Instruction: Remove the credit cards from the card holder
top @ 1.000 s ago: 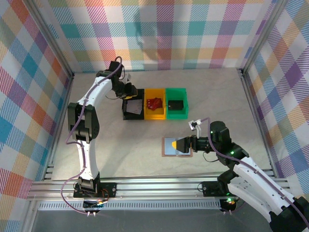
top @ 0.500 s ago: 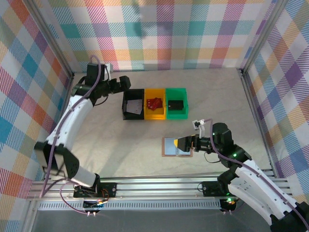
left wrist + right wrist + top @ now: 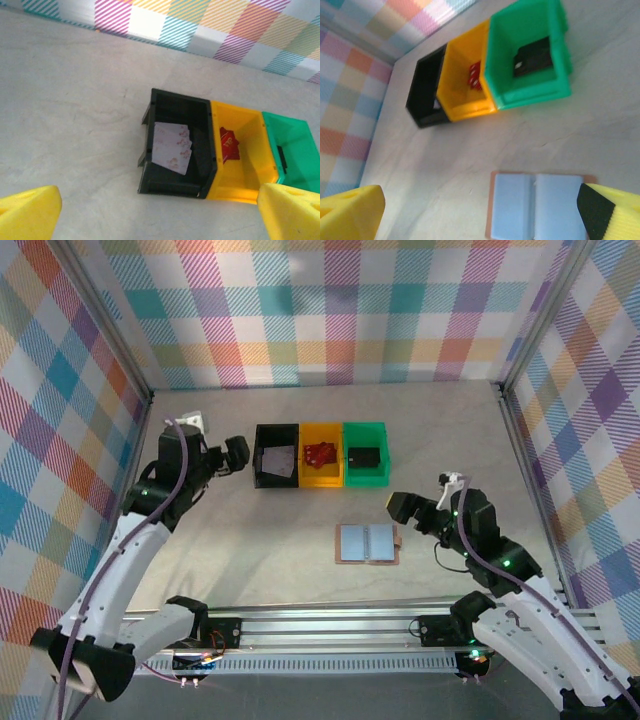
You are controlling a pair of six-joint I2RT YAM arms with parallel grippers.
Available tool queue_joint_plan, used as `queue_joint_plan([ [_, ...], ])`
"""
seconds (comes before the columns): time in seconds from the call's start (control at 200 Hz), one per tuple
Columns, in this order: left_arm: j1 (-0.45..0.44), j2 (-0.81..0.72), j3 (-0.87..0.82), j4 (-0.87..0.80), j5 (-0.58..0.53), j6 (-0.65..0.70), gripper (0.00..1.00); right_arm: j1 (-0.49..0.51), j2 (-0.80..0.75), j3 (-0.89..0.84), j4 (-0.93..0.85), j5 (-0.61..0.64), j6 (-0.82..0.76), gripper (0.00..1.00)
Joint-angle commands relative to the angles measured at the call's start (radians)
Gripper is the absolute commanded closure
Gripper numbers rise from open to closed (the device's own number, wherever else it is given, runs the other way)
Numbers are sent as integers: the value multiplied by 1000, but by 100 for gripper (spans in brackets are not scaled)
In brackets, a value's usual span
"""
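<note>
Jaws of left gripper [image 3: 237, 454] wide, empty, just left of black bin [image 3: 260, 455]; credit cards [image 3: 171, 155] lie inside it. Beside it yellow bin [image 3: 322, 480], green bin [image 3: 366, 478], touching. Nearer, card holder [image 3: 367, 543] spread flat on table [image 3: 260, 540]; pockets look emptied, cannot tell surely. Jaws of right gripper [image 3: 402, 508] apart, empty, near holder's right edge. If card remains: pin one panel, slide card along slot. Open room left of holder; bin walls crowd far side.

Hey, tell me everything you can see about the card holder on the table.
The card holder is a small bifold, tan-brown and leather-like at its edges, spread open flat on the table. Two pale grey-blue inner panels face up, split by a centre fold. It lies in front of the yellow bin and green bin, apart from both. Only the table touches it.
</note>
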Motion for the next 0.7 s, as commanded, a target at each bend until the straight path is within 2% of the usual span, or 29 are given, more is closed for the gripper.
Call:
queue_joint_plan([
  [0.0,-3,-58,-69,0,-61,-9,0,-3,12,65,-98,220,-5,1],
  [0.14,-3,-140,-186,43,-81,-2,0,-3,12,83,-63,326,-138,1],
  [0.31,-3,-159,-257,40,-98,-10,0,-3,19,75,-3,432,-284,1],
  [0.505,-3,-150,-290,57,-97,-28,0,-12,23,2,175,492,-484,1],
  [0.61,-3,-156,-310,67,-120,-17,0,-50,26,-36,265,502,-605,1],
  [0.695,-2,-166,-339,91,-142,-20,0,-94,56,-65,321,502,-626,1],
])
